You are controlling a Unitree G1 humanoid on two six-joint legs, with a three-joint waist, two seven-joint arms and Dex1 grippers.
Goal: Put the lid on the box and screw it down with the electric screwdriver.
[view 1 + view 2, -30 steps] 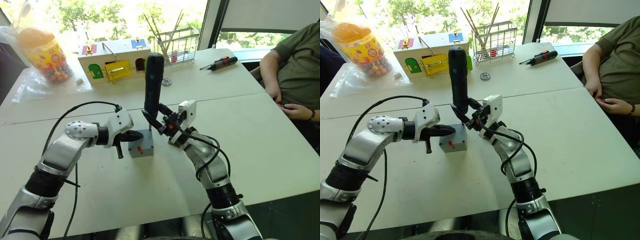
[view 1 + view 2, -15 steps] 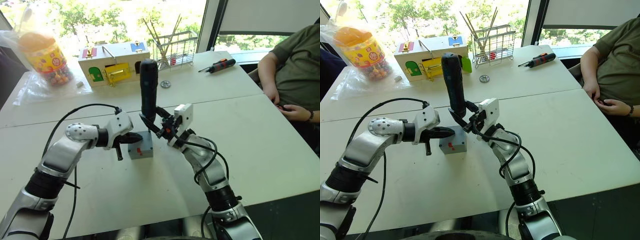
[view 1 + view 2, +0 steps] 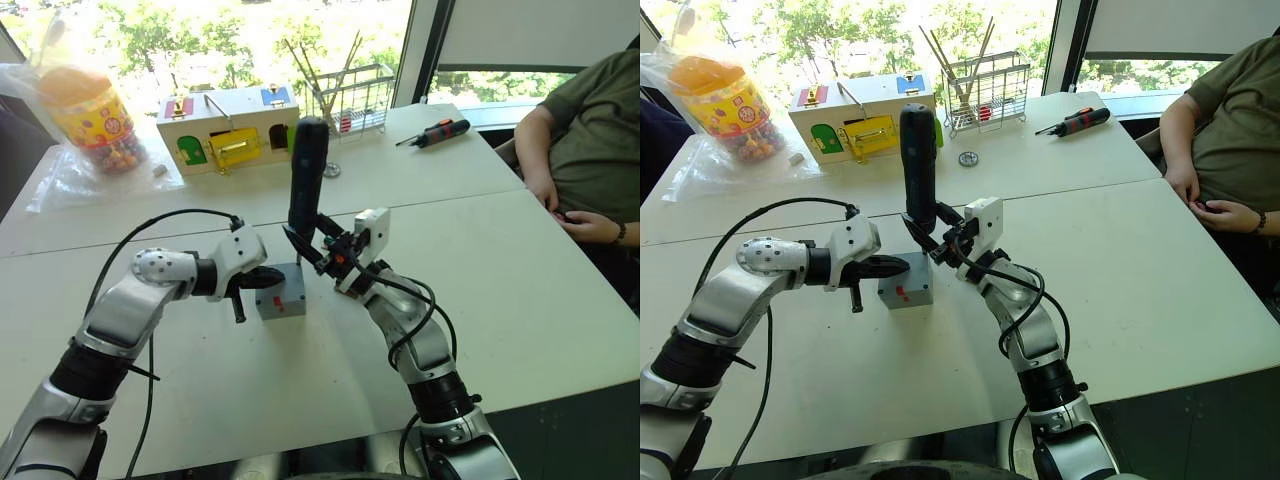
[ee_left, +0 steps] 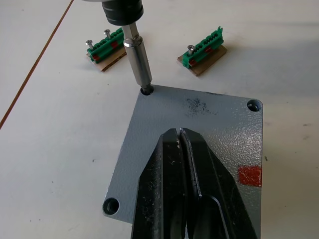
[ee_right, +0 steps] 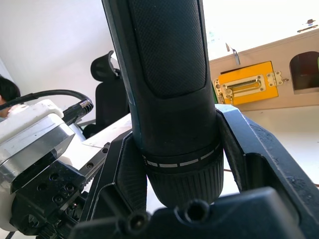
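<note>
Right of the box [image 3: 281, 297], two green terminal strips [image 4: 205, 46]; right gripper [image 3: 318, 248] clamps the electric screwdriver [image 3: 306, 175], left gripper [image 4: 182, 137] pinched together on the lid [image 4: 199, 119]

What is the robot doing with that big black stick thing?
It is screwing a flat grey plastic lid onto a small grey box. The right gripper holds a thick black electric screwdriver upright, its metal bit set into a corner screw hole of the lid. The left gripper, fingers shut, rests over the lid. A person's arm rests at the table's far edge.
</note>
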